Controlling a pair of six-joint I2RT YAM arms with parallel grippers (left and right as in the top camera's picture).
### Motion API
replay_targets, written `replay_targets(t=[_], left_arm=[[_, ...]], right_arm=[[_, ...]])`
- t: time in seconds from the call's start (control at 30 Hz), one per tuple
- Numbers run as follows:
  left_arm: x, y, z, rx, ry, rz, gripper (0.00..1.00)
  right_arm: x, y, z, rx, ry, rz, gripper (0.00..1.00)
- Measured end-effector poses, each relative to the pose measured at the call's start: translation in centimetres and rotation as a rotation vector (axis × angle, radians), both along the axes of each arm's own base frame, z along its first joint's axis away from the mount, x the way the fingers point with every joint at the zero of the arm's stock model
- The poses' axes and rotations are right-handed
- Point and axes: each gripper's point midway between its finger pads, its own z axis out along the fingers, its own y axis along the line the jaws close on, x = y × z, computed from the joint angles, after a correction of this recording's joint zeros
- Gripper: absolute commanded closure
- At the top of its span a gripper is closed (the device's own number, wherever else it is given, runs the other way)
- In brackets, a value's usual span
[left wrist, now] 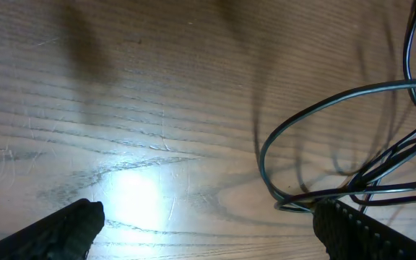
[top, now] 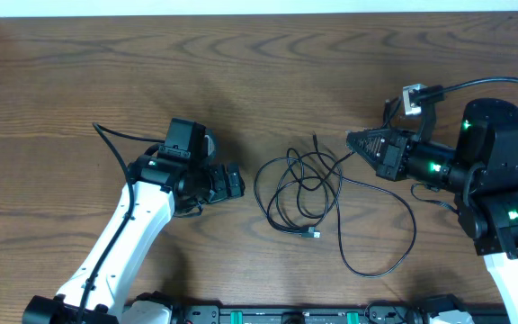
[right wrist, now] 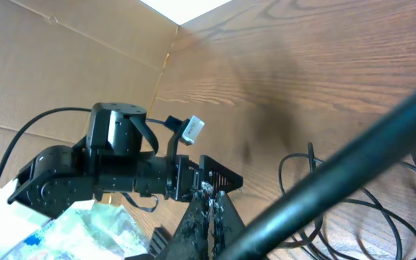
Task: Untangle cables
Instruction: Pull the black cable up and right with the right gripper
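Note:
A loose tangle of thin black cables (top: 299, 193) lies on the wooden table (top: 241, 72) between my arms, with a small plug end (top: 314, 234) at its front. No white cable shows. My left gripper (top: 237, 182) is open and empty just left of the tangle; in the left wrist view its fingers (left wrist: 208, 217) sit wide apart and low over the wood, with cable loops (left wrist: 352, 188) beside the right finger. My right gripper (top: 351, 141) is shut at the tangle's upper right edge, where a cable strand meets its tip. In the right wrist view the jaws (right wrist: 211, 191) are pressed together and a blurred dark strand (right wrist: 352, 137) crosses close to the lens.
A cardboard wall (right wrist: 63, 58) stands along the table's left side. A crumpled greenish plastic sheet (right wrist: 71, 231) lies beyond the table edge. My left arm (right wrist: 114, 166) faces the right gripper. A wide cable loop (top: 385, 261) trails toward the front right.

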Motion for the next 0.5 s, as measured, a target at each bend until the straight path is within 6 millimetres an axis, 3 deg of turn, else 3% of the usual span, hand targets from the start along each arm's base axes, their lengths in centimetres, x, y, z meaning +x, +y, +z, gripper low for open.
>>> replay_targets(t=[0.5], left_arm=[[-0.01, 0.0, -0.01, 0.0, 0.0, 0.0, 0.02]], right_arm=[[0.24, -0.21, -0.11, -0.011, -0.005, -0.015, 0.99]])
